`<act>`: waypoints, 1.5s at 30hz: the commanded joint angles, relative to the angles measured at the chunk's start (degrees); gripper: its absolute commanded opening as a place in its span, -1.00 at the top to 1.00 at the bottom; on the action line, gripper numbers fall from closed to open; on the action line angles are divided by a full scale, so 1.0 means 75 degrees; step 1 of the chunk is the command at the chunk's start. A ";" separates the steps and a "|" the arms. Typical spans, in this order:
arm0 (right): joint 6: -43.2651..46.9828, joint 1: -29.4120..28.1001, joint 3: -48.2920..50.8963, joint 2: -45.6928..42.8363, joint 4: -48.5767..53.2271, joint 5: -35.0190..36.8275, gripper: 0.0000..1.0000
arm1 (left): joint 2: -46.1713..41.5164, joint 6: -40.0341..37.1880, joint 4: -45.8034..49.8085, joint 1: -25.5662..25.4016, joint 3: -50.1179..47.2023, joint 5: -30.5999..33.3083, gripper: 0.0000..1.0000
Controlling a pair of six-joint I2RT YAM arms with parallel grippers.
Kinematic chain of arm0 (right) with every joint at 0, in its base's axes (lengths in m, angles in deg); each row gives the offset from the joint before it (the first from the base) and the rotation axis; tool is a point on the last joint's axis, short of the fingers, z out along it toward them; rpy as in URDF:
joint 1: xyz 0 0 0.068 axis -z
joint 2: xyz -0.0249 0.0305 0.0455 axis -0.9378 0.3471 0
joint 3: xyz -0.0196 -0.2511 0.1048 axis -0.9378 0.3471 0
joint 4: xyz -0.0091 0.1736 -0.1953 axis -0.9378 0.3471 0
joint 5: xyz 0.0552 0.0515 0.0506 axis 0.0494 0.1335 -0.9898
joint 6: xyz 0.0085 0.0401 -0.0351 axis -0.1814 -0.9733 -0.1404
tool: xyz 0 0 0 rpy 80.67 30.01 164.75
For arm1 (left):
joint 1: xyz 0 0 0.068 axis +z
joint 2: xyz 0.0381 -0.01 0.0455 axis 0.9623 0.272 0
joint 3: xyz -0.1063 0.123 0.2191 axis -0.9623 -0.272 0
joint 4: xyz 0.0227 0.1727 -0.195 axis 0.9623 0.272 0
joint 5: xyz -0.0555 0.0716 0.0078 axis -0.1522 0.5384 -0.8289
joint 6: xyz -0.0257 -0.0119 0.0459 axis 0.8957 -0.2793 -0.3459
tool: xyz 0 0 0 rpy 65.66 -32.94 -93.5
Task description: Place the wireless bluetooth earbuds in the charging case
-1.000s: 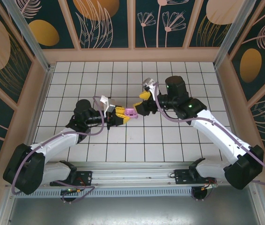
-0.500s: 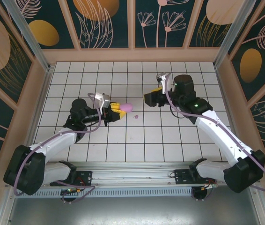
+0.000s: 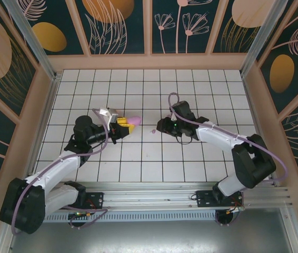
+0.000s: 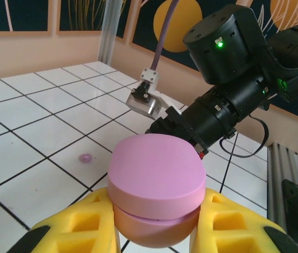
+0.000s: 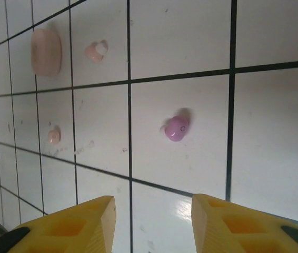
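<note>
Centrally, left end effector [image 4: 154,237] clamps the purple case [image 4: 157,179]; right end effector [image 5: 151,219] hangs, jaws apart, over a purple bud [image 5: 176,128] lying mid-tile, bare counter [image 5: 275,137] around.

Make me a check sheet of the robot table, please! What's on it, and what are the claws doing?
Surface: white tiled table, dark grid lines.
Job's things: purple case, lid closed, held in a gripper; purple earbud loose on a tile; pale pink case with a pink earbud just beside it; second pink earbud lying apart.
Clutter: nothing seen.
Grippers: left gripper shut on the purple case; right gripper open, near the purple earbud, not touching it.
Cables: purple cable loops along each arm, away from the earbuds.
Surroundings: wooden-framed walls with dark leaf-patterned panels.
</note>
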 commanded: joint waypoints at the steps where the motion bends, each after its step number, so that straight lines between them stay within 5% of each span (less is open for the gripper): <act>1: -0.1125 -0.0043 -0.0514 0.0719 0.0133 0.0449 0.12 | -0.0220 -0.0309 0.0329 0.0048 -0.0073 0.0175 1.00; 10: -0.1331 -0.0299 -0.1471 0.2011 0.0505 0.0497 0.18 | -0.0622 -0.0462 0.0498 0.0054 -0.0236 0.0201 1.00; 36: -0.1064 -0.0522 -0.2230 0.2985 0.1121 0.0901 0.27 | -0.1076 -0.0721 0.0679 0.0053 -0.0443 0.0154 1.00; 45: -0.0906 -0.0588 -0.2510 0.3215 0.1310 0.0904 0.44 | -0.1223 -0.0869 0.0899 0.0053 -0.0446 0.0246 1.00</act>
